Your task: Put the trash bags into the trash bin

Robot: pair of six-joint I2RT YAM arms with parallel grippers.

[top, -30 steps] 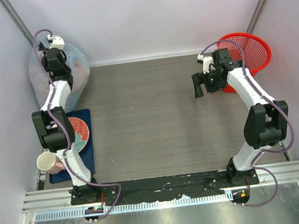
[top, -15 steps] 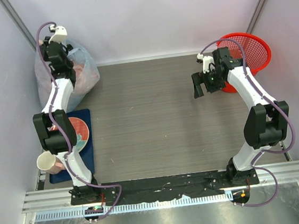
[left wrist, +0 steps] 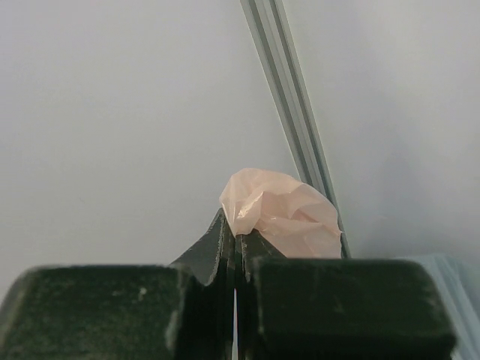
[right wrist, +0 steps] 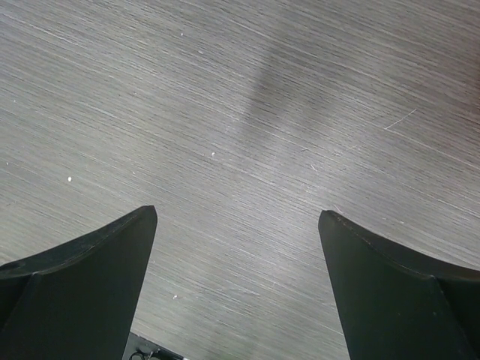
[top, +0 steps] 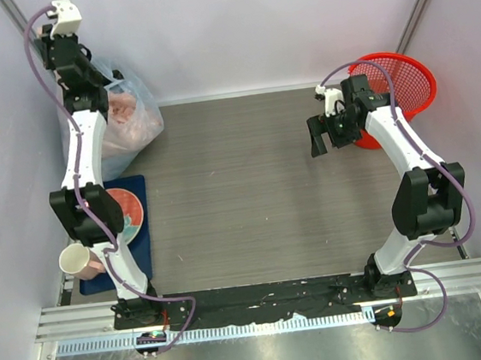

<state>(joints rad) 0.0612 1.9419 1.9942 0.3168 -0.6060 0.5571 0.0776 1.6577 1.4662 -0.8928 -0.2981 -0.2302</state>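
In the left wrist view my left gripper (left wrist: 234, 229) is shut on a crumpled fold of the pale-pink trash bag (left wrist: 281, 210), held up against the white wall. In the top view the left gripper (top: 59, 42) is raised high in the back-left corner. The pink bag is not told apart there. The red mesh trash bin (top: 402, 81) stands at the back right. My right gripper (top: 322, 134) is open and empty just left of the bin, above bare table (right wrist: 240, 112); it also shows in the right wrist view (right wrist: 236, 217).
A big bluish-clear plastic bag with pink lumps (top: 126, 119) sits under the left arm at the back left. A patterned plate (top: 128, 211) lies on a blue mat (top: 144, 242), with a pink cup (top: 79, 262) beside it. White walls close in both sides.
My left arm has lifted up and back toward the corner, and the clear bag has been drawn up and spread to the right. The right arm has not moved.
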